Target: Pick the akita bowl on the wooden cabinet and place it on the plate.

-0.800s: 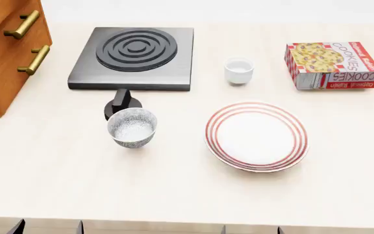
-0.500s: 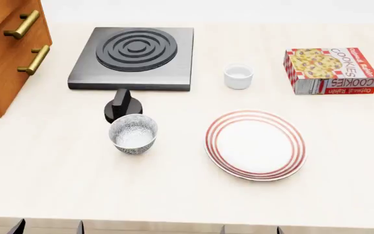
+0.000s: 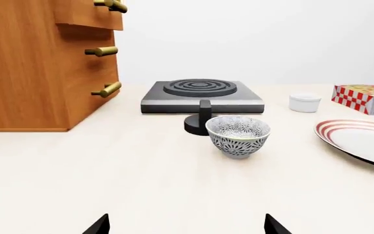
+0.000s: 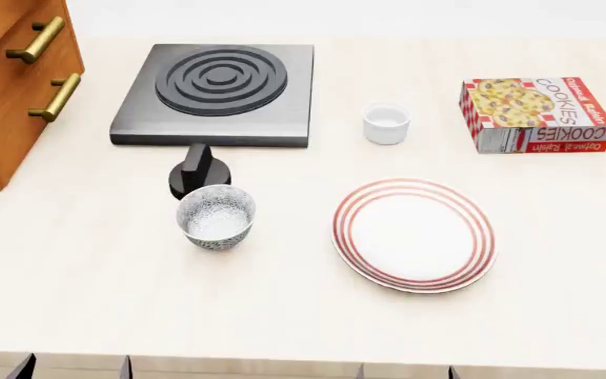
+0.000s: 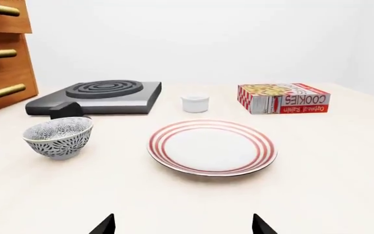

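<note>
Although neither arm has started to reach, both are ready at the lower edge of the frame: the left pincer (image 3: 187, 225) and the right pincer (image 5: 181, 224) each show two dark tips set wide apart with nothing between them, low over the pale tabletop (image 4: 282, 316). Compared with the head view of a moment ago, the loose things have slipped a little lower in the frame and have now come to rest, so my reading is that the scene has only just settled and the pick has not begun. Just beyond the pincers, left of centre, stands a twin bowl (image 4: 215, 217), small, round and deep, white with a fine grey-black net pattern, upright and empty; it is on the tabletop, not on the cabinet. Right of centre lies the plate (image 4: 341, 234), wide, white, red-ringed and bare, well apart from that bowl. Behind the bowl sits a black knob (image 4: 198, 170), then the dark stove (image 4: 218, 83), a white cup (image 4: 387, 124) and a cookie box (image 4: 535, 113) at upper right. The wooden cabinet (image 4: 9, 103) fills the upper left, its top cut off, so the akita bowl on it is out of sight.
</note>
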Motion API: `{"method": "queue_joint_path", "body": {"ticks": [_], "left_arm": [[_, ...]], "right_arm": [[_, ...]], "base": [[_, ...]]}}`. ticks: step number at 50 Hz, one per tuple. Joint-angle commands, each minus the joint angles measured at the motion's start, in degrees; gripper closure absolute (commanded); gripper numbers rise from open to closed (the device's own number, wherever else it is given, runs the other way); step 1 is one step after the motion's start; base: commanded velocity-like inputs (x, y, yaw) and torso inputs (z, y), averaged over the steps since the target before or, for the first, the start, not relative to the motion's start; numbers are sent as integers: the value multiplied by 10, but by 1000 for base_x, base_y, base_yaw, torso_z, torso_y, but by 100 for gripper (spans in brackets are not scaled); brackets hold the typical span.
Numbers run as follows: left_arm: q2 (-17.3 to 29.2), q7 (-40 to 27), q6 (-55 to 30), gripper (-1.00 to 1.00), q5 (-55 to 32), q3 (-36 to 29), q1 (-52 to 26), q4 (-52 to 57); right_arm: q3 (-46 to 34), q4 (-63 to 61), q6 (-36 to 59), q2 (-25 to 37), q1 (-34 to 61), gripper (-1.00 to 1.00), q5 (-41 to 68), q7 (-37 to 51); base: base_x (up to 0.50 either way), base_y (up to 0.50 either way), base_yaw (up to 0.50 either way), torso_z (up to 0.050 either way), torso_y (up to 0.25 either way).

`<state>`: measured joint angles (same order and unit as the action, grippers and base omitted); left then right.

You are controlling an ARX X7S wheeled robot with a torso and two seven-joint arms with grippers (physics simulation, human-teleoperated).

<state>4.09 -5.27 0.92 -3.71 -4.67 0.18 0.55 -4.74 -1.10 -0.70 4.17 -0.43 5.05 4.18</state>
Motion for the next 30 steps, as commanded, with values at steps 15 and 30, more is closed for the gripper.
{"method": "queue_joint_path", "body": {"ticks": [15, 30], "left_arm": [[16, -19, 7, -100, -21, -18, -2, -5], [24, -29, 5, -100, -28, -29, -1, 0]], "right_arm": [[-19, 1, -10, 17, 1, -100, 22, 15], [-29, -3, -10, 25, 0, -100, 29, 25]], "base": [[0, 0, 0, 49, 0], [0, 0, 0, 50, 0]]}}
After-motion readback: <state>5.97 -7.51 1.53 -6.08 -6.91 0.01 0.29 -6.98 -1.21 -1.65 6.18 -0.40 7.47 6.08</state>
